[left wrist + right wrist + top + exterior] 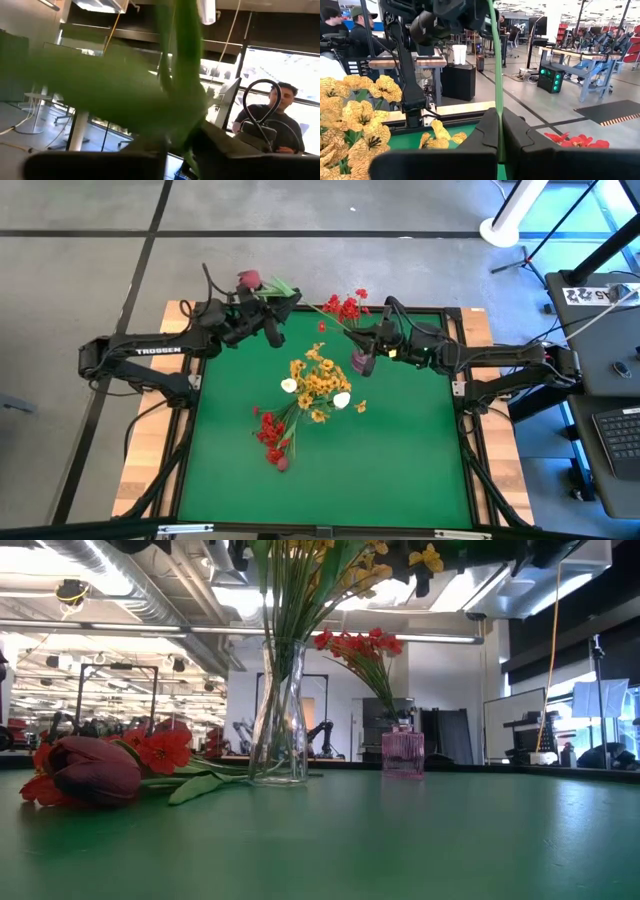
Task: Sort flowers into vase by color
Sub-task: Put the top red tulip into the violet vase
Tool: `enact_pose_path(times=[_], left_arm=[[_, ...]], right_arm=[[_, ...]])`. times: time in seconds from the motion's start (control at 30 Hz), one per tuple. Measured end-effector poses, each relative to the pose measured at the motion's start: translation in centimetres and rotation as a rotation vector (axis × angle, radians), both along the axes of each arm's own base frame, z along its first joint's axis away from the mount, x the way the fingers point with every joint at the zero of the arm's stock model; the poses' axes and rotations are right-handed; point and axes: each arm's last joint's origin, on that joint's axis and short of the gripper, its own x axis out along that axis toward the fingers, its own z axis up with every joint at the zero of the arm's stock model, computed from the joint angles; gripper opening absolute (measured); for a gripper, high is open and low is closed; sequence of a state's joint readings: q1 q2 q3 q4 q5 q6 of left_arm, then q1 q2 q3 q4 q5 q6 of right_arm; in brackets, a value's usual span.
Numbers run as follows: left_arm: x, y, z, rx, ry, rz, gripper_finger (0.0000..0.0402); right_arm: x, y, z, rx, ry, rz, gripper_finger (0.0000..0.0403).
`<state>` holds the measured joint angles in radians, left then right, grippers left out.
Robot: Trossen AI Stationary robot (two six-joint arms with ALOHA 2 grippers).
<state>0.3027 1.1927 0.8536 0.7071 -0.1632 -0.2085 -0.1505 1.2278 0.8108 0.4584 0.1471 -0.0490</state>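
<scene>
A dark pink tulip (pixel 248 280) with green leaves (pixel 285 288) hangs in the air over the table's far edge. Its thin stem (pixel 496 75) runs between my two grippers. My left gripper (pixel 272 312) is closing on it by the leaves, and my right gripper (pixel 372 337) is shut on its lower part. A clear vase (pixel 280 720) at mid-table holds yellow flowers (pixel 318 380) and white buds. A small pink vase (pixel 403 753) under my right gripper holds red flowers (pixel 360 645). Loose red flowers and a maroon tulip (pixel 90 770) lie on the near left of the mat. My left gripper has the tulip's stem (pixel 181 142) between its two fingers, just where the leaves branch off; the leaves blur most of the view. The fingers come from the table's left, slanting upward. The flower is clear of the table. My right gripper pinches the stem's lower part (pixel 498 131) between its two fingers (pixel 485 135). The fingers come level from the table's right and point along the stem. The stem runs on from them to the left gripper (pixel 470 15), clear of the table.
The green mat (pixel 400 460) is bare on its right and near right. The pink vase (pixel 360 364) stands close below my right gripper, and the yellow bunch rises between the arms. People sit at desks beyond the table.
</scene>
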Motion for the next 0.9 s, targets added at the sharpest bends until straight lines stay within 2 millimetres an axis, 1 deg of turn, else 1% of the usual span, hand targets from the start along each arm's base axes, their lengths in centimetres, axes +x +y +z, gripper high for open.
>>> enact_pose_path(times=[0.07, 0.1, 0.2, 0.33, 0.43, 0.53, 0.63, 0.73, 0.9], left_arm=[[0.0, -0.1, 0.0, 0.000, 0.003, -0.005, 0.0026], [0.1, -0.1, -0.1, -0.001, 0.007, -0.008, 0.0016], [0.1, -0.3, -0.2, 0.014, 0.031, -0.006, 0.0011], [0.0, -0.5, -0.2, 0.019, 0.053, -0.006, 0.0006], [0.1, -0.5, -0.4, 0.039, 0.088, -0.008, 0.0004], [0.2, -0.4, -0.5, 0.054, 0.093, -0.032, 0.0003], [0.5, -0.6, -0.7, 0.061, 0.099, -0.101, 0.0003], [0.6, -1.2, -0.5, 0.076, 0.087, -0.136, 0.0003], [0.9, -1.9, -0.6, 0.080, 0.090, -0.167, 0.0002]], right_arm=[[0.0, 0.0, -0.1, 0.001, 0.011, 0.000, 0.0007], [0.0, 0.0, -0.2, -0.004, 0.021, 0.000, 0.0012], [-0.1, 0.0, -0.2, -0.029, 0.041, 0.000, 0.0035], [-1.0, 0.1, 0.4, -0.046, 0.051, 0.000, 0.0081], [-1.5, 0.2, 1.5, -0.028, 0.059, 0.001, 0.0119], [-1.5, 0.3, 3.1, -0.029, 0.053, 0.012, 0.0148], [-0.7, 0.3, 4.3, -0.027, 0.060, 0.057, 0.0165], [0.6, 0.2, 4.7, -0.025, 0.092, 0.100, 0.0171], [3.4, 0.0, 4.5, -0.041, 0.133, 0.168, 0.0172]])
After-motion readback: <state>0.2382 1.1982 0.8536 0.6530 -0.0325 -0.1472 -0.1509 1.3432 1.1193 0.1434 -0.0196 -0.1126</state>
